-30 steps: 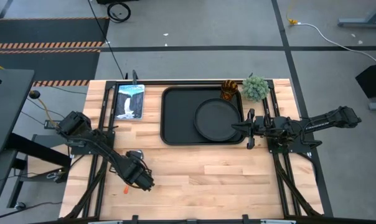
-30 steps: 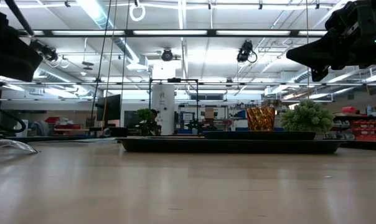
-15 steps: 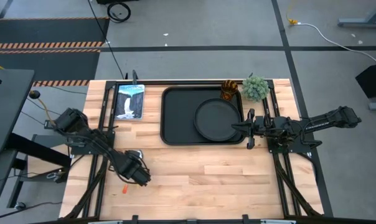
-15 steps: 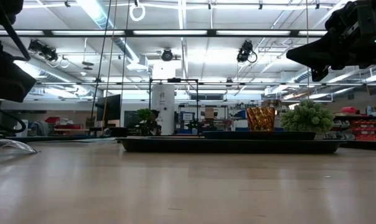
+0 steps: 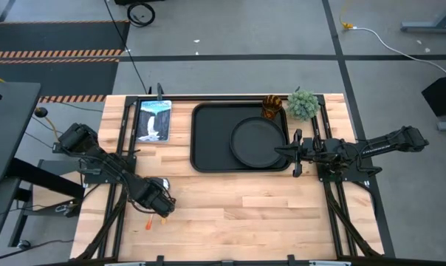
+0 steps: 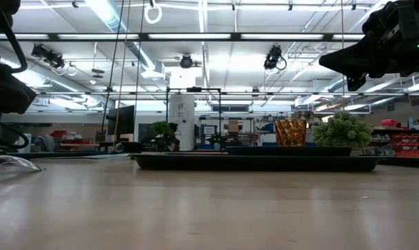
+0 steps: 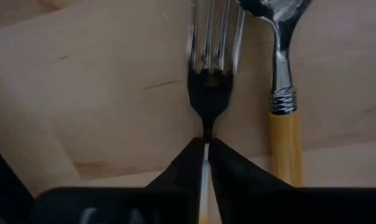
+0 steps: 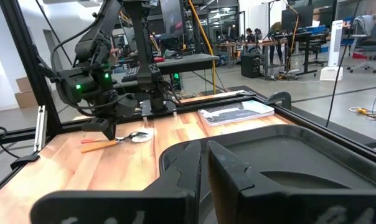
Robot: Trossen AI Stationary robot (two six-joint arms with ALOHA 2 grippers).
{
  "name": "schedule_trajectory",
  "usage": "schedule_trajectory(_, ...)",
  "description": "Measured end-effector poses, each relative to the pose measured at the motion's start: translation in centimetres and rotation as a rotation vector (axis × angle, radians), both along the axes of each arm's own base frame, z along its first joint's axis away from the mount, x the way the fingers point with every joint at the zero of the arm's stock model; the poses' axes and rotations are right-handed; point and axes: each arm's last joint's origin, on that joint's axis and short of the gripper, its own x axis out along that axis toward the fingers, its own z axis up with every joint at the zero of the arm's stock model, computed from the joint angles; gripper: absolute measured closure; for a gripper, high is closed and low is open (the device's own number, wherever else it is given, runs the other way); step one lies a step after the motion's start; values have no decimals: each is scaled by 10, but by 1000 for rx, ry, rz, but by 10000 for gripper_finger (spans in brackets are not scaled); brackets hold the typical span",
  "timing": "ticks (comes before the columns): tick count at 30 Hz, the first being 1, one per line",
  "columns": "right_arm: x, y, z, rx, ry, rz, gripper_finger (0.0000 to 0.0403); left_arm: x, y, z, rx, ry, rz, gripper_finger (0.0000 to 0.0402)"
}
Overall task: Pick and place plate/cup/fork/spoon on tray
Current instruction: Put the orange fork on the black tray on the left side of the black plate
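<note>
Down at the near left of the pale wooden table, my left pincer is clenched on the neck of the small silver-tined, orange-handled fork; the round-bowled, orange-handled spoon lies just beside it. My right pincer, clenched empty, waits over the rectangular black tray.

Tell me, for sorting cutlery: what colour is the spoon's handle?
Orange; the silver round-bowled spoon's handle shows best in the left wrist view.

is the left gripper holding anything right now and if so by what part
Yes: the left gripper is shut on the fork, gripping its neck just behind the tines.
</note>
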Motion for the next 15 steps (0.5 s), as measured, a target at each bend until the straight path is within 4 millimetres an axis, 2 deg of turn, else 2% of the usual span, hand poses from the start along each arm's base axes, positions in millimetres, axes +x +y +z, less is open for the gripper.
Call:
schedule_trajectory(3, 0, 0, 0, 0, 0, 0, 369, -2, 2, 5, -4, -14, 5, 389)
schedule_trajectory(8, 0, 0, 0, 0, 0, 0, 369, -8, 7, 15, 23, -2, 35, 387)
schedule_trajectory(15, 0, 0, 0, 0, 0, 0, 369, -15, 20, 56, 139, 54, 94, 387)
